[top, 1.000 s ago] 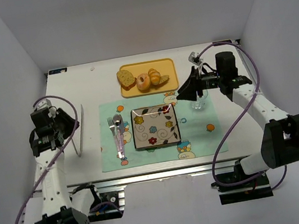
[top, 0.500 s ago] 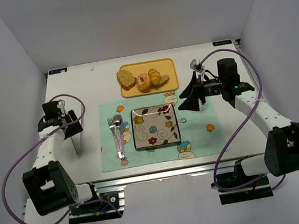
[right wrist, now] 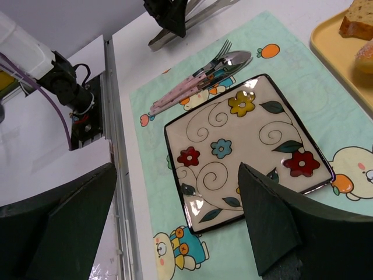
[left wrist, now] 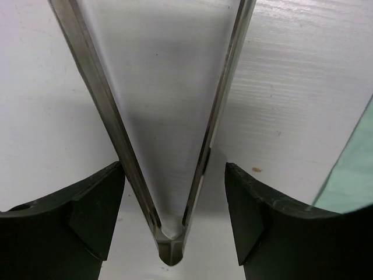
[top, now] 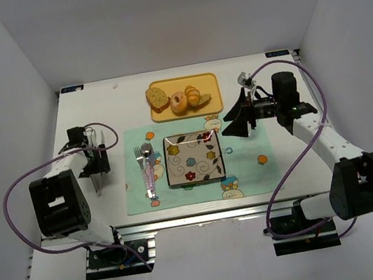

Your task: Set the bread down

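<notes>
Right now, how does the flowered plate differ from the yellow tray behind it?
The plate is square, with painted flowers; the tray is a plain yellow rectangle. The plate is empty, while the tray holds a large bread slice and pastries. The plate lies on the green placemat; the tray lies on the bare table. Both lie flat.

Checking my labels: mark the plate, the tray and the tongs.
plate [top: 193, 159]: top view, bare centre.
tray [top: 206, 82]: top view, bare far corner.
tongs [left wrist: 170, 249]: left wrist view, hinge end.
</notes>
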{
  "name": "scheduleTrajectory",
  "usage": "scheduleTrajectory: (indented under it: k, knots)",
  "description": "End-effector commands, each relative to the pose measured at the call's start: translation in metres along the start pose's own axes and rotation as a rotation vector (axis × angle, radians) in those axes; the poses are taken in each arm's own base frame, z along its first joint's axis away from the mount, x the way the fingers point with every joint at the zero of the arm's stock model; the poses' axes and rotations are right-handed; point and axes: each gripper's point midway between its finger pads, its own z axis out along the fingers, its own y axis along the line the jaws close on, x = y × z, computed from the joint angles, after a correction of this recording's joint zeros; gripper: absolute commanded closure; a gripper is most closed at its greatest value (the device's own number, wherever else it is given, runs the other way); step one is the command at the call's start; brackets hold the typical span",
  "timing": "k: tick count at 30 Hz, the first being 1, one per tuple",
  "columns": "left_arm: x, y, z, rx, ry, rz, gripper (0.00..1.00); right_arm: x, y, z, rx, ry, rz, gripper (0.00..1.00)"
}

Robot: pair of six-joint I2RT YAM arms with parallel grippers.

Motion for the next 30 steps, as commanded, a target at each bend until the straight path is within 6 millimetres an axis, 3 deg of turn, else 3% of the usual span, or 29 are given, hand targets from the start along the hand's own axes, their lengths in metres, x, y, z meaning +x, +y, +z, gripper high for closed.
scheduleTrajectory:
  k: [1, 8, 11, 12, 16, 17, 22, 25, 27, 29, 30]
  knots:
    - [-0.005, 0.001, 0.006, -0.007, -0.025, 0.027, 0.21, -0.005, -0.003, -0.001, -0.002, -0.016, -0.018, 0.11]
    - [-0.011, 0.001, 0.02, -0.011, -0.023, 0.004, 0.23, -0.005, -0.007, -0.003, 0.006, -0.016, -0.008, 0.11]
    - [-0.016, -0.001, 0.022, -0.006, -0.026, -0.003, 0.3, -0.003, -0.007, -0.003, 0.006, -0.015, -0.001, 0.11]
    - [-0.016, -0.001, 0.022, -0.003, -0.028, -0.004, 0.34, -0.004, -0.007, -0.004, 0.009, -0.016, 0.0, 0.11]
    - [-0.019, -0.003, 0.018, 0.002, -0.054, -0.026, 0.66, -0.003, -0.009, -0.006, 0.017, -0.018, 0.004, 0.11]
    - [-0.02, -0.003, 0.017, 0.001, -0.06, -0.03, 0.7, -0.003, -0.009, -0.006, 0.018, -0.019, 0.003, 0.11]
    - [-0.039, -0.009, -0.007, 0.047, -0.143, -0.068, 0.83, -0.003, -0.011, -0.009, 0.027, -0.023, 0.006, 0.11]
    - [-0.064, -0.03, -0.04, 0.183, -0.228, -0.119, 0.84, -0.003, -0.012, -0.01, 0.028, -0.024, 0.006, 0.11]
    - [-0.086, -0.052, -0.071, 0.316, -0.303, -0.153, 0.78, -0.004, -0.011, -0.01, 0.028, -0.026, 0.004, 0.11]
    - [-0.095, -0.069, -0.094, 0.395, -0.342, -0.151, 0.73, -0.005, -0.011, -0.01, 0.026, -0.027, 0.002, 0.11]
    - [-0.102, -0.088, -0.11, 0.471, -0.361, -0.138, 0.68, -0.005, -0.011, -0.011, 0.028, -0.028, 0.004, 0.11]
